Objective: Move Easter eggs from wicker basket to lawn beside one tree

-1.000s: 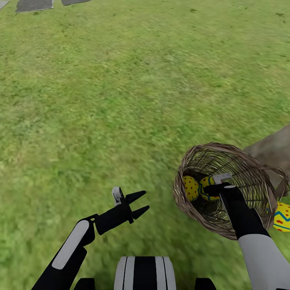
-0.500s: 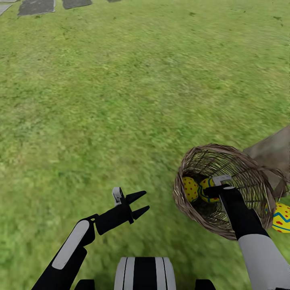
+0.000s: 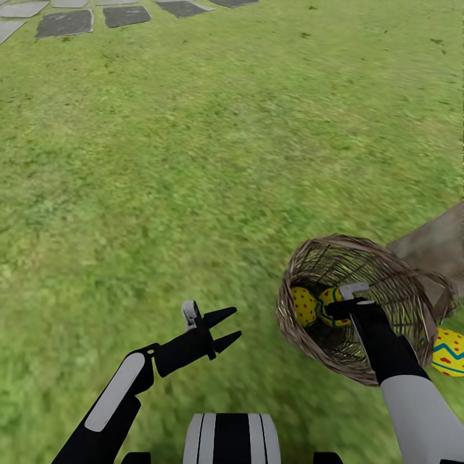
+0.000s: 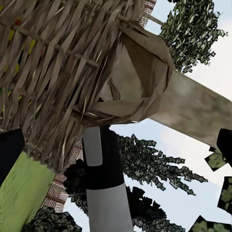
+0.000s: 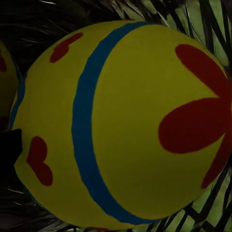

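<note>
From the head view, the wicker basket (image 3: 357, 308) stands upright on the lawn (image 3: 212, 167), at about 4 o'clock in the picture. Its round mouth faces up, and it stands beside the tree trunk (image 3: 433, 243), which it touches. Two yellow eggs sit inside at the low left side of the mouth: a dotted egg (image 3: 303, 306) and a banded egg (image 3: 332, 305), side by side. A third egg (image 3: 448, 351) lies on the grass at 4 o'clock, just past the basket wall. The right gripper (image 3: 341, 307) reaches into the basket mouth, up against the banded egg. I cannot tell if it is squeezing it. The left gripper (image 3: 227, 327) hangs over bare grass at 6 o'clock, fingers spread, holding nothing. Grey paving stones (image 3: 64, 22) lie far off at 11 o'clock.

From the left wrist view, the basket's woven side (image 4: 53, 72) and loop handle (image 4: 140, 72) press against the pale trunk (image 4: 193, 108).

From the right wrist view, an egg with a blue band and a red flower mark (image 5: 125, 125) sits very close, with dark wicker around it.
</note>
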`<state>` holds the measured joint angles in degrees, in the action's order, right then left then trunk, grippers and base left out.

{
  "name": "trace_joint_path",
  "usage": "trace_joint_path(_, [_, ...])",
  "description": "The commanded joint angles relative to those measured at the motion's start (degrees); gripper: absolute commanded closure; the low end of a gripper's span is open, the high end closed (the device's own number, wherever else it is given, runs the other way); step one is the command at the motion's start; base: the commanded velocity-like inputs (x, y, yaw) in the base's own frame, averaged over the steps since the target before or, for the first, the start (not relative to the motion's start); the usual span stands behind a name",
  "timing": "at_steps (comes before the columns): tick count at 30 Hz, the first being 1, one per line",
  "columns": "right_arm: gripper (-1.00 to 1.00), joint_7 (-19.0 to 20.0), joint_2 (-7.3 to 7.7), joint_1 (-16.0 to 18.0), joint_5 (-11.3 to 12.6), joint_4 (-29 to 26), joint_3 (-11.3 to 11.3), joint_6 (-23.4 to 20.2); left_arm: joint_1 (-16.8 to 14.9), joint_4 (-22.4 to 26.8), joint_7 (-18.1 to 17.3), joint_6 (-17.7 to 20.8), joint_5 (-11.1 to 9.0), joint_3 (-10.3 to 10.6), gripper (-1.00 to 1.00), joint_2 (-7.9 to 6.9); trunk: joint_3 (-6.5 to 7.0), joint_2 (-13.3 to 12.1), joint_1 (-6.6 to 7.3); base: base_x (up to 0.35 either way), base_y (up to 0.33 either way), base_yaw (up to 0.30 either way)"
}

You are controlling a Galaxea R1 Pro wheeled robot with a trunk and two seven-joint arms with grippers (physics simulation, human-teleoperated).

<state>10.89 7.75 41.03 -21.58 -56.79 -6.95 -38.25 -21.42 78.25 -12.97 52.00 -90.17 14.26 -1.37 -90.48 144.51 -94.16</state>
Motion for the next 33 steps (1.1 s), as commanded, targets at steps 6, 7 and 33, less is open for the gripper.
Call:
trace_joint_path(6, [1.00,0.54,-0.01,0.02,-0.56,-0.08,-0.08,-0.23,-0.03,-0.03,-0.36,0.03,0.26,0.08,-1.00,-0.04,-0.03,0.01,0.01,0.000,0.000,0.000])
trace_joint_path(7, [1.00,0.54,-0.01,0.02,-0.56,-0.08,-0.08,-0.24,-0.03,-0.03,-0.38,0.03,0.26,0.07,-1.00,-0.04,0.19,0.00,0.03,0.000,0.000,0.000])
trace_joint_path(33, [1.00,1.50,0.25,-0.07,-0.87,-0.64,0.09,-3.05,-0.03,0.07,0.06,0.63,0.35,0.24,-1.00,0.58,4.62,-0.27,0.55,0.000,0.000,0.000])
